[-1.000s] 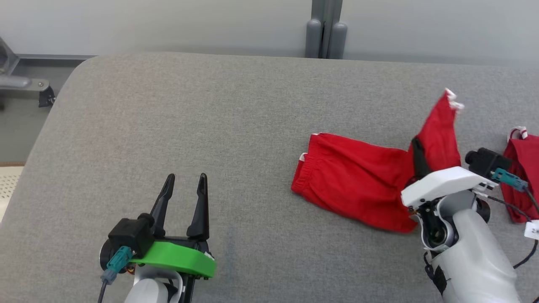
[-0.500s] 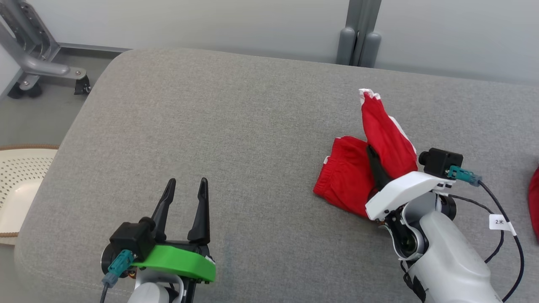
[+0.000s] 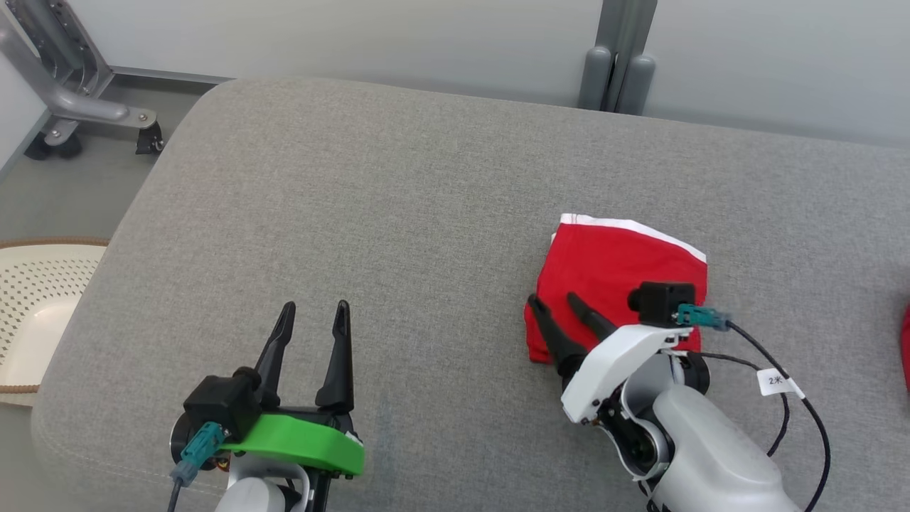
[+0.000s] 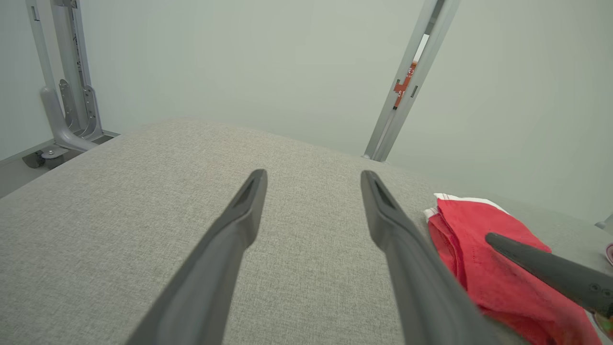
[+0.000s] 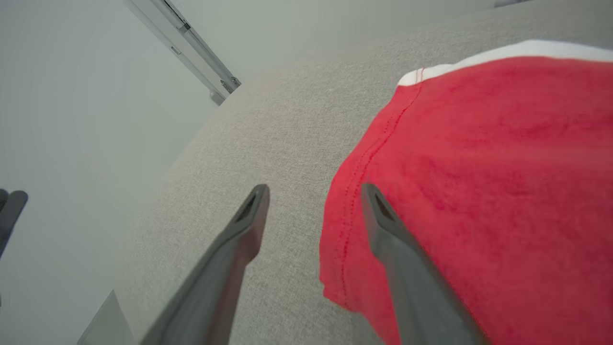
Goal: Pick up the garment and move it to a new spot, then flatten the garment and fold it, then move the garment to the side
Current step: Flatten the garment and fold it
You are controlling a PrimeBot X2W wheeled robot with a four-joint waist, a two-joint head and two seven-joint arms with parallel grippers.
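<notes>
At nine o'clock in the head view, a white perforated plastic basket (image 3: pixel 32 299) is seen beyond the edge of the wide grey woven fabric surface (image 3: pixel 398 213). A grey metal frame on castors (image 3: pixel 78 107) is seen on the floor at ten o'clock.

The left gripper (image 3: pixel 311 316) on its green mount is found at seven o'clock. Its two dark fingers are spread with nothing between them. In the left wrist view, the left gripper (image 4: pixel 311 179) is seen over bare grey fabric (whether it touches the surface cannot be told).

A grey upright post (image 3: pixel 615 71) is seen against the wall at one o'clock.

The folded red cloth garment with white trim (image 3: pixel 618 263) lies flat on the surface at four o'clock, well apart from the left gripper, with its white edge turned towards twelve. It is also seen in the left wrist view (image 4: pixel 483 249).

The right gripper (image 3: pixel 552 299) is placed at the garment's seven o'clock corner, its fingers parted and gripping nothing. In the right wrist view (image 5: pixel 313 191), one finger is seen over grey fabric and the other over the garment's (image 5: pixel 479 167) stitched hem. A black cable with a white tag (image 3: pixel 778 382) trails from its wrist.

A second red cloth (image 3: pixel 906 348) is cut off at three o'clock.
</notes>
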